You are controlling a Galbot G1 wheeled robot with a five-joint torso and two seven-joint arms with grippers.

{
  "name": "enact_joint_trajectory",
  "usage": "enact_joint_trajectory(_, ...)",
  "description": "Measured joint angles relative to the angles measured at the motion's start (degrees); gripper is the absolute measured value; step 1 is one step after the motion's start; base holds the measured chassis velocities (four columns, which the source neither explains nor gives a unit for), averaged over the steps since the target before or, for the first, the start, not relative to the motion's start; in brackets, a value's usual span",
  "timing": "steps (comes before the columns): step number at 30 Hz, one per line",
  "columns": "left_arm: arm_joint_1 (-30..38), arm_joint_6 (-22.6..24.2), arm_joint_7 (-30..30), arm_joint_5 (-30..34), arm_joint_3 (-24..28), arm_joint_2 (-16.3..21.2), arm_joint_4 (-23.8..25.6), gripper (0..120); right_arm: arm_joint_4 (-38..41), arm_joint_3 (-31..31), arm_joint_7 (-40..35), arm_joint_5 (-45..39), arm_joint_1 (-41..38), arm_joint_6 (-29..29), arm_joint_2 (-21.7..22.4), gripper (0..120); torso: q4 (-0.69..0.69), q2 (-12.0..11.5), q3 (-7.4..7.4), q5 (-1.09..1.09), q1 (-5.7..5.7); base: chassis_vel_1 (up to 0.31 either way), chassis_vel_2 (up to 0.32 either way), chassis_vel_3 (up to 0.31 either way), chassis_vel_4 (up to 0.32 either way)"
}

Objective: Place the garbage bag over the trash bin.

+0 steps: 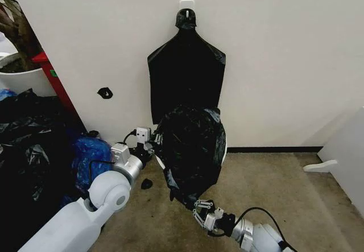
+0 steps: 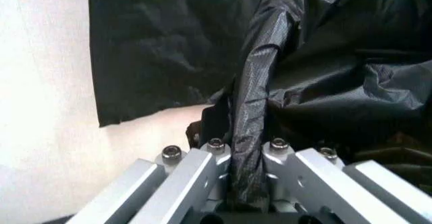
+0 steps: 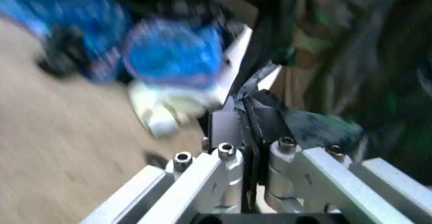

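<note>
— What's crowding the robot down there?

— Plenty. A big heap of black and blue bags (image 1: 34,149) lies on its left side, reaching almost to the left arm. A flat black bag (image 1: 186,75) hangs from a white hook (image 1: 186,4) on the wall, straight behind the work. A small black scrap (image 1: 147,184) lies on the floor by the left arm, and a plant in a white pot (image 1: 20,75) stands in the far left corner beside a red panel (image 1: 54,78).

— And the garbage bag itself?

— The garbage bag (image 1: 190,149) is draped over the trash bin (image 1: 224,149), which stands against the wall; only slivers of its white side peek out on the left and right.

— Are the grippers holding on?

— The left gripper (image 1: 151,144) is closed on a fold at the bag's left edge. The right gripper (image 1: 197,207) is pinched shut on the bag's lower hem, well above the floor.

— The room?

— Brownish carpet (image 1: 273,189), a plain white wall (image 1: 284,53) with a dark baseboard, and a white object (image 1: 319,165) lying at the right.
</note>
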State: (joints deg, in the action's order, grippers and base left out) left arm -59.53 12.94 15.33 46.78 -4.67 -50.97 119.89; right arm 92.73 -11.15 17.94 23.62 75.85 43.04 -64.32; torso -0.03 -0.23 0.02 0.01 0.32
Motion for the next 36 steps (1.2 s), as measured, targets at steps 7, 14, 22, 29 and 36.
enact_joint_trajectory(7, -0.25, 0.80, 0.72, 1.57, -0.48, 0.35, 1.65, 1, -5.45, -2.67, -4.07, 5.75, -3.15, -0.46, -0.49, 0, 0.00, 0.00, 0.00, 0.00, 0.00, 0.000, 0.000, 0.000, 0.000)
enact_joint_trajectory(14, -0.49, 0.82, 0.61, 2.23, -0.57, 0.40, 2.16, 1, -7.38, -2.89, -6.83, 5.76, -4.26, -1.36, -0.49, 0, 0.00, 0.00, 0.00, 0.00, 0.00, 0.000, 0.000, 0.000, 0.000)
enact_joint_trajectory(22, -0.39, 1.21, 0.51, 0.35, -0.99, 0.72, 1.26, 1, -12.49, -5.44, -11.82, -1.93, -7.08, -1.58, 1.24, 0, 0.00, 0.00, 0.00, 0.01, 0.00, 0.000, 0.000, 0.000, 0.000)
enact_joint_trajectory(29, 0.85, 0.37, 0.71, -0.52, -0.96, 0.89, -1.33, 1, -14.92, -2.05, -4.06, -26.51, -4.87, 3.21, 3.22, 9, -0.03, 0.00, 0.00, 0.03, 0.00, 0.000, 0.000, 0.000, 0.000)
enact_joint_trajectory(36, 0.72, -0.39, 0.50, -0.48, -1.03, 0.75, -2.24, 1, -12.67, -2.08, 8.43, -30.18, -1.88, 3.95, 4.56, 34, 0.01, 0.00, -0.01, -0.01, 0.00, 0.000, 0.000, 0.000, 0.000)
